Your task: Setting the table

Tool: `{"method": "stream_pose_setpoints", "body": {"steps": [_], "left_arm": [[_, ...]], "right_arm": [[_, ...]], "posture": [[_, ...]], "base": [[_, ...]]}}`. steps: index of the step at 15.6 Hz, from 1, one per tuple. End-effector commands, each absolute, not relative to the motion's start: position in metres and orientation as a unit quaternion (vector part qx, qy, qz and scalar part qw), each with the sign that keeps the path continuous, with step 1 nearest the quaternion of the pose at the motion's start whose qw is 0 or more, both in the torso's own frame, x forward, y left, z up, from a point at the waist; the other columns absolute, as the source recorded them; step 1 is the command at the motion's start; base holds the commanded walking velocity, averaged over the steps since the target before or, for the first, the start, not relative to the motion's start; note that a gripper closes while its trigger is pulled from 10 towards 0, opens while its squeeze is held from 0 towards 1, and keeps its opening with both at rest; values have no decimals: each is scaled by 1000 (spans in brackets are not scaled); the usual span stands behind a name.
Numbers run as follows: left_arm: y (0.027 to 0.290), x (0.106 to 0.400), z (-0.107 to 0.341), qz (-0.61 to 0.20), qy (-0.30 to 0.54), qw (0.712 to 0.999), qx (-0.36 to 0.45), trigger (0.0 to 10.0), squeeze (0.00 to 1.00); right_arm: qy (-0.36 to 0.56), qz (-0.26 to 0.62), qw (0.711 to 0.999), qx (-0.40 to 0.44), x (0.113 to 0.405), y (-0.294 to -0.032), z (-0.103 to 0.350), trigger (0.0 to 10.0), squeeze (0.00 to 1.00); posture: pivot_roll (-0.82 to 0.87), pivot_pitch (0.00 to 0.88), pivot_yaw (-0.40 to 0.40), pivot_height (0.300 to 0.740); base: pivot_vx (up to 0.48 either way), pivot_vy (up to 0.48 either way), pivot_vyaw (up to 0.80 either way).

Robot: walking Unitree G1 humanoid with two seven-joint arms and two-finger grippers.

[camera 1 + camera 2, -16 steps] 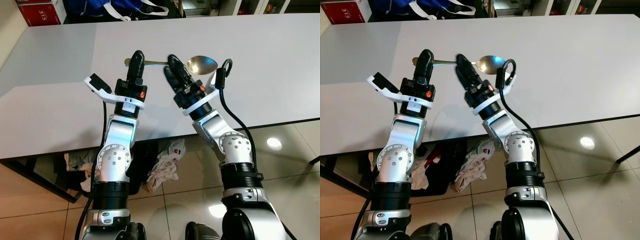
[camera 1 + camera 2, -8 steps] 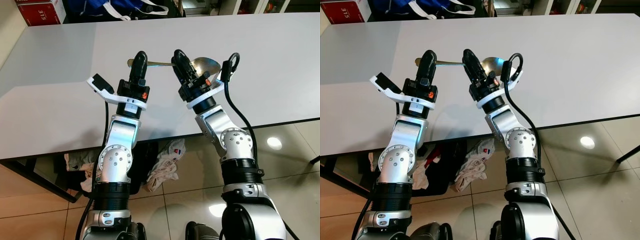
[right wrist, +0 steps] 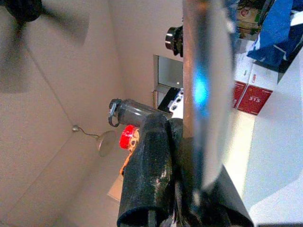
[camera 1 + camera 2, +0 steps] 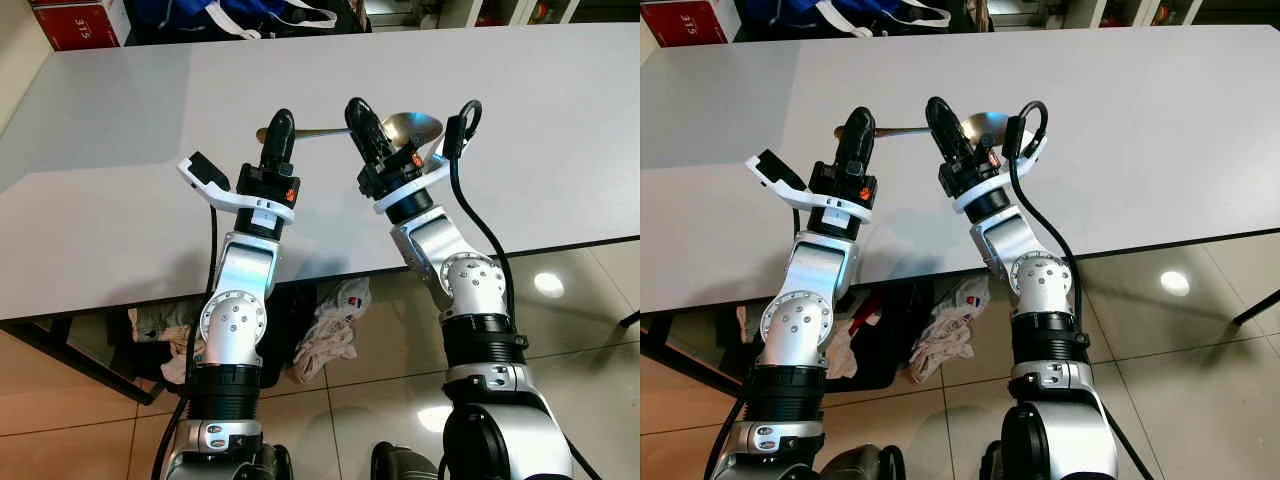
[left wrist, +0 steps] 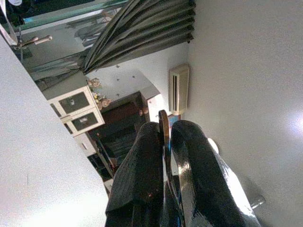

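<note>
A large metal spoon hangs level a little above the white table, with its bowl to the right and its thin handle running left. My left gripper points up and is shut on the handle's far end; in the left wrist view the thin metal edge sits between the black fingers. My right gripper leans to the left at the spoon's neck, shut on it. The bowl is a blurred band close to the right wrist camera, beside the fingers.
The table's near edge runs under both forearms. A red box and a blue bag lie beyond the far edge. Crumpled cloths lie on the tiled floor under the table.
The right arm has reached a little farther over the table. The right gripper still leans to the left. The spoon stayed between the two grippers.
</note>
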State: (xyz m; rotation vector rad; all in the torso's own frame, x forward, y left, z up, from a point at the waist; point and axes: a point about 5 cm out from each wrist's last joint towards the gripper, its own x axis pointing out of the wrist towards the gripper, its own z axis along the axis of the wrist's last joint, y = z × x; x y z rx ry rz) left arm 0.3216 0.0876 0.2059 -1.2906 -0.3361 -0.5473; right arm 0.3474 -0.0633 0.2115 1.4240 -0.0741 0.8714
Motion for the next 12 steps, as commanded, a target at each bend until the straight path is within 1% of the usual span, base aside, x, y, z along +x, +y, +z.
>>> {"method": "stream_pose_setpoints", "body": {"steps": [1, 4, 8, 10, 12], "left_arm": [[61, 319, 221, -273, -158, 713, -626, 10000, 1000], [61, 320, 221, -280, -157, 710, -627, 10000, 1000], [75, 319, 216, -285, -165, 731, -597, 10000, 1000], [98, 318, 213, -286, -177, 736, -588, 10000, 1000], [109, 315, 212, -289, -182, 739, -581, 10000, 1000]], "right_arm": [[-34, 425, 625, 653, 343, -22, 237, 0, 0], [-33, 426, 630, 648, 343, -23, 236, 0, 0], [-37, 424, 642, 638, 344, -25, 236, 0, 0], [-41, 418, 649, 635, 345, -30, 234, 0, 0], [-44, 415, 656, 629, 345, -32, 232, 0, 0]], "posture": [[-77, 93, 59, 740], [-79, 89, 58, 740], [-82, 84, 58, 740], [-80, 87, 60, 740], [-82, 90, 64, 740]], "base": [[0, 0, 0], [0, 0, 0], [0, 0, 0], [0, 0, 0], [0, 0, 0]]}}
